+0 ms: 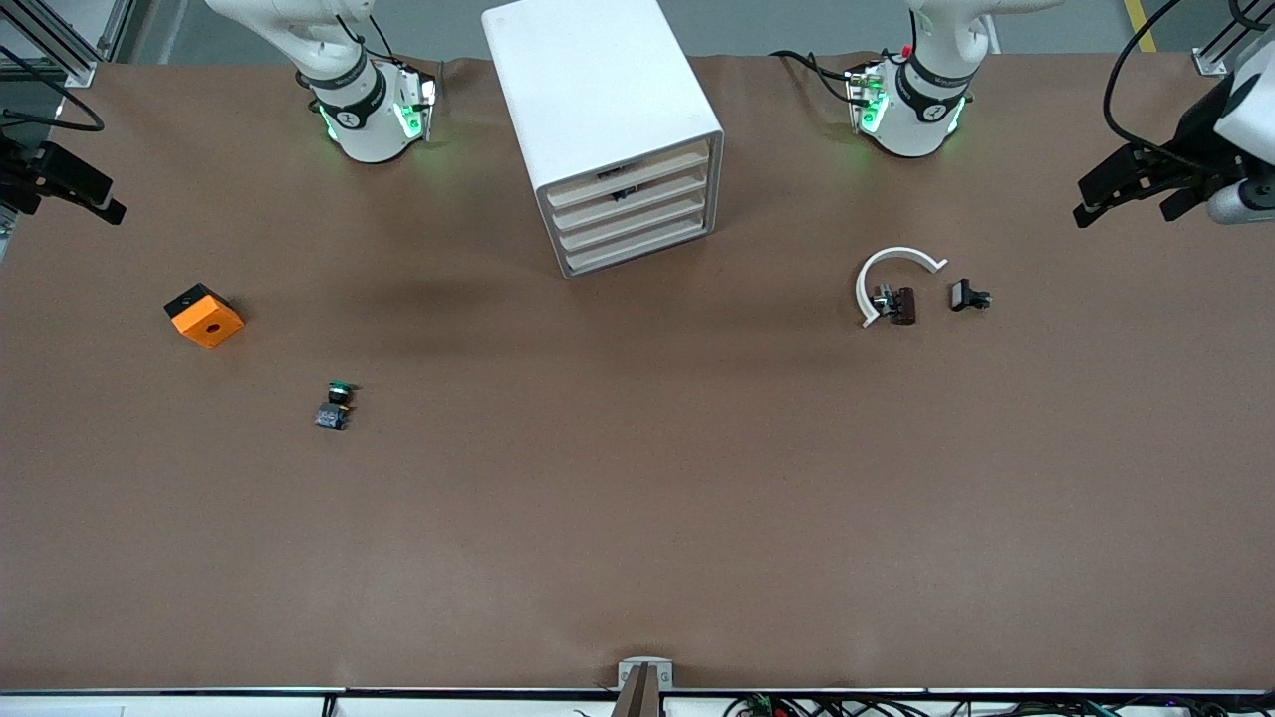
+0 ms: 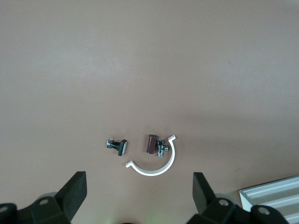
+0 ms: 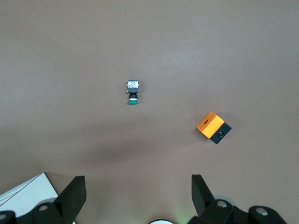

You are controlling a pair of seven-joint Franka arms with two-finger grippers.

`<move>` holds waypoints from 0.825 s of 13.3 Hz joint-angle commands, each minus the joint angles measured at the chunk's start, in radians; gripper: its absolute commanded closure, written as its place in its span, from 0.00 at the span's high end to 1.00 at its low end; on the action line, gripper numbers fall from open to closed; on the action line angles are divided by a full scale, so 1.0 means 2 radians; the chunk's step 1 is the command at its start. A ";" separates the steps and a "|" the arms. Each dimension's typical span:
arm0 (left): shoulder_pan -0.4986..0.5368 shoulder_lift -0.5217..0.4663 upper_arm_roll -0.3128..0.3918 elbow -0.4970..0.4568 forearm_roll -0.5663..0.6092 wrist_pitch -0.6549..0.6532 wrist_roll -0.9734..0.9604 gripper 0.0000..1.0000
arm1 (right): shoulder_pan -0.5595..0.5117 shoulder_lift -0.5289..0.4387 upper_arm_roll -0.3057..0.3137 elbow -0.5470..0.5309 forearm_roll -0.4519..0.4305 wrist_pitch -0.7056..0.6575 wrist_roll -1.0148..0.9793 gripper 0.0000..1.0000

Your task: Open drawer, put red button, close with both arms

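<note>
At the table's (image 1: 637, 518) ends the left pincer (image 1: 1126, 189) and right pincer (image 1: 62, 187) hang wide; one should hook the shut drawer (image 1: 657, 194), second from the cabinet's (image 1: 598, 90) top, squarely and pull straight.

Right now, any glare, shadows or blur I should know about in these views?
Front view: even light, soft shadow beside the cabinet, green LED glow at both arm bases. Left wrist view: white clip sharp, open left gripper fingers sharp too. Right wrist view: green button slightly soft.
</note>
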 commanded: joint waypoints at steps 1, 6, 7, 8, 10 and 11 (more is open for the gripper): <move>0.002 -0.012 -0.022 -0.021 -0.004 0.018 0.011 1.00 | -0.008 0.007 0.007 0.014 -0.006 -0.007 -0.006 1.00; 0.007 -0.010 -0.017 -0.007 0.000 -0.004 0.024 1.00 | -0.004 0.007 0.007 0.014 -0.005 -0.007 -0.007 1.00; 0.007 -0.008 -0.017 -0.002 0.000 -0.012 0.023 1.00 | -0.006 0.008 0.007 0.014 -0.005 -0.007 -0.006 1.00; 0.008 -0.005 -0.016 0.007 0.000 -0.013 0.024 1.00 | -0.005 0.008 0.007 0.014 -0.005 -0.007 -0.006 1.00; 0.007 -0.002 -0.015 0.018 0.029 -0.015 0.024 1.00 | -0.001 0.008 0.008 0.014 -0.003 -0.007 -0.004 1.00; 0.007 -0.001 -0.015 0.021 0.041 -0.021 0.023 1.00 | 0.001 0.008 0.009 0.014 -0.002 -0.007 -0.004 1.00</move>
